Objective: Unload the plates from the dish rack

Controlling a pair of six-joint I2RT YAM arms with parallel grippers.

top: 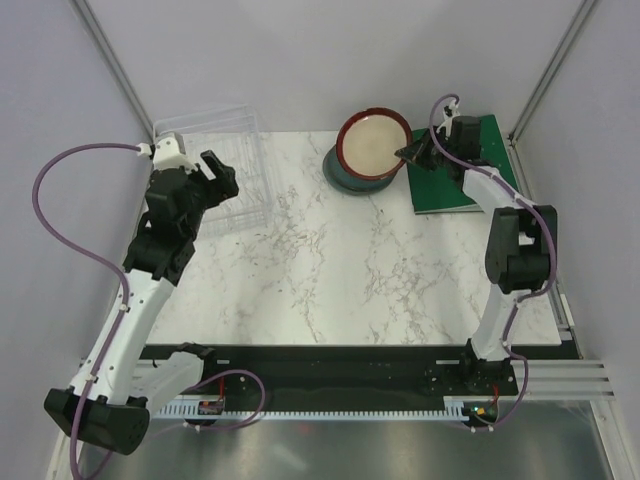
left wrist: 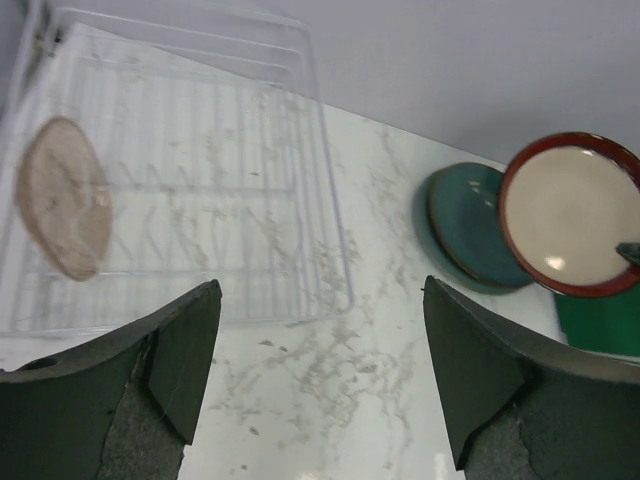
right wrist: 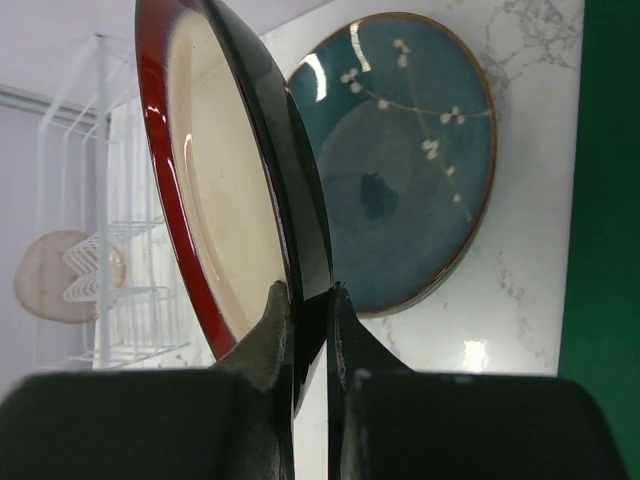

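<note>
**Me:** Closest to the lens, my right pincer is closed narrow on the edge of the red-rimmed plate. One finger presses the cream face and the other the black underside.

**Editor:** Where is that plate?

**Me:** It is out of the dish rack, at the far side of the desk. I hold it tilted up on edge over the teal plate. The teal plate lies flat on the marble, just beside the green board. From above, the red rim overlaps the teal one. I cannot tell whether the two plates touch.

**Editor:** And your other arm?

**Me:** My left pincer is spread wide and grips nothing. It hangs above the rack.

**Editor:** And the rack itself?

**Me:** The clear rack stands at the far left of the desk, well apart from both plates. Its upright dividers show through the plastic. A pale tan disc appears at its left end, and I cannot tell what it is.
</note>
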